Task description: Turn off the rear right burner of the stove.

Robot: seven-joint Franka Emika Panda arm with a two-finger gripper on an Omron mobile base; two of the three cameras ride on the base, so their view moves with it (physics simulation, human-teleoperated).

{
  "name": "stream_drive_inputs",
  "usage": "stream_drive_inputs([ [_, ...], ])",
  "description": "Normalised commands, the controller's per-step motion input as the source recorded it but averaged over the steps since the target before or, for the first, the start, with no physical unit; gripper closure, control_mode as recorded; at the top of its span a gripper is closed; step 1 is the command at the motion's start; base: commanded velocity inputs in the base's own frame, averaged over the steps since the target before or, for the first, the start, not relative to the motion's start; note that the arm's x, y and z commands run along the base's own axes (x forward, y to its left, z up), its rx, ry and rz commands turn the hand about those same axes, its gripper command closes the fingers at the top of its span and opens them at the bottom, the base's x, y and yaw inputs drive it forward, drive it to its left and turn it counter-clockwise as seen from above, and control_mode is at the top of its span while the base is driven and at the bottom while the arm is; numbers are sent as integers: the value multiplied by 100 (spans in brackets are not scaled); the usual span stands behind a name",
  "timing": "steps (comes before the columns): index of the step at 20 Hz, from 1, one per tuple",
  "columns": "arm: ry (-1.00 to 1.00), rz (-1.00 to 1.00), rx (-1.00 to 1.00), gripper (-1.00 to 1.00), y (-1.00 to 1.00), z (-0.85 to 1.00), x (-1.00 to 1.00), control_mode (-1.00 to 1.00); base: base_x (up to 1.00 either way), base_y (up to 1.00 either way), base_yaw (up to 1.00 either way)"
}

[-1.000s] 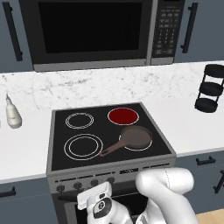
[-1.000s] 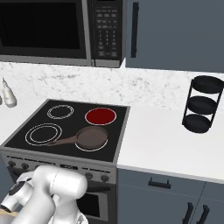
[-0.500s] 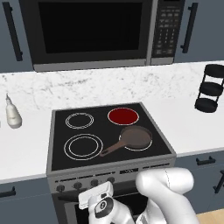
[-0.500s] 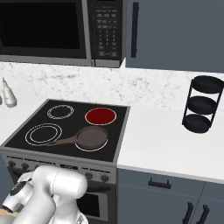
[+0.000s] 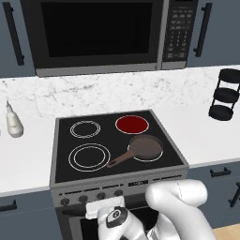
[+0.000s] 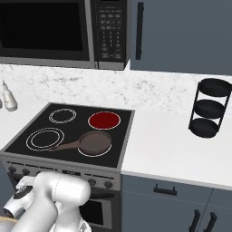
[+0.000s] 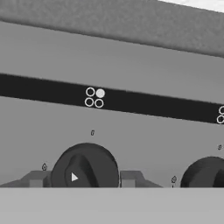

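Pincer: low at the stove front panel, fingertips flanking a dark knob on either side; contact with the knob cannot be told, tips cut off by the lower edge of the hand view. White pointer mark on the knob face. Second knob to one side, partly cut off. Black strip above the knobs with a four-circle burner symbol, one circle filled white.

Rear right burner: glowing solid red, back right of the black cooktop, just behind a brown frying pan. Pan on the front right zone, empty, handle pointing toward the front left ring. Rear left ring unlit.

Knob row partly hidden behind the white arm in both base views.

Surroundings: black microwave above the stove; pale bottle on the counter left of the stove, well apart; black three-tier stand on the right counter, tiers empty.
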Motion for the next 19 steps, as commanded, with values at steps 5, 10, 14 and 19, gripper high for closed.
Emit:
stream_drive_inputs([
  [5,10,-13,74,100,-54,24,0,-100,0,0,0],
  [10,6,-15,79,100,-58,31,-2,-100,0,0,0],
  [14,4,-14,75,100,-64,47,0,-100,0,0,0],
  [19,4,-12,32,100,-49,20,0,-100,0,0,0],
])
